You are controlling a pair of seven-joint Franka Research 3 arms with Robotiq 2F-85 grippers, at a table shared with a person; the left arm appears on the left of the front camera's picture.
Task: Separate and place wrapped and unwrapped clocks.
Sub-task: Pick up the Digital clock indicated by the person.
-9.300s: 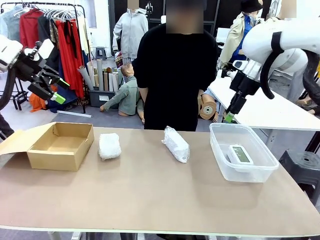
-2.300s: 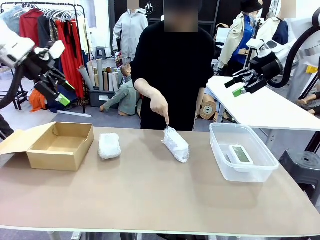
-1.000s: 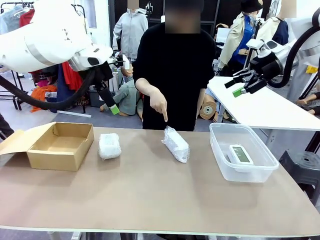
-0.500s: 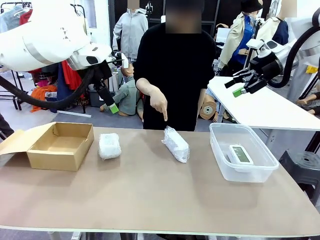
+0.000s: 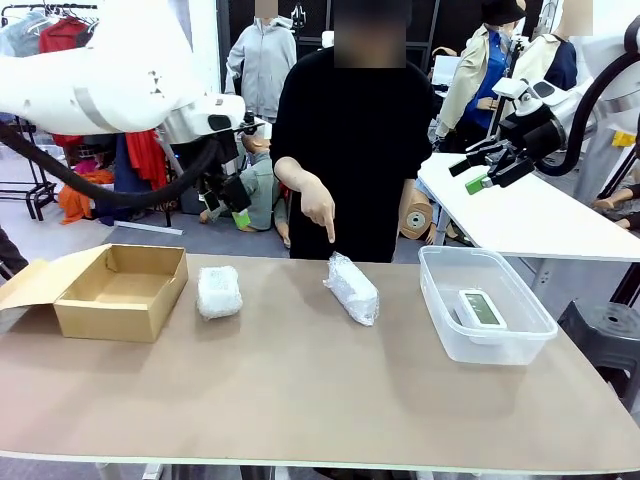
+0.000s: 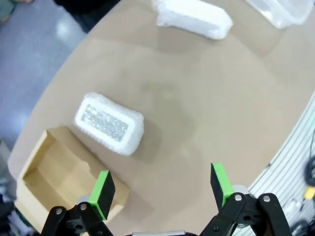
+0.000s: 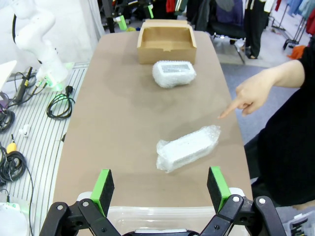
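Wrapped clock lies just beside the cardboard box; second wrapped clock lies below the person's pointing hand; bare clock sits in the tub. Left gripper and right gripper hang empty, jaws apart. A shallow pinch may slip on bubble wrap.

left arm: white, rounded shell crossed by a grey band; a thick black cable runs beneath it.
left gripper: black linkage fingers with silver pivot screws; bright green pads at the tips.
right arm: white casing with a small grey patch, possibly a button panel; a black hose runs alongside.
right gripper: black, with green pads and silver pivot screws.
person: black top, sleeves ending about the elbow.
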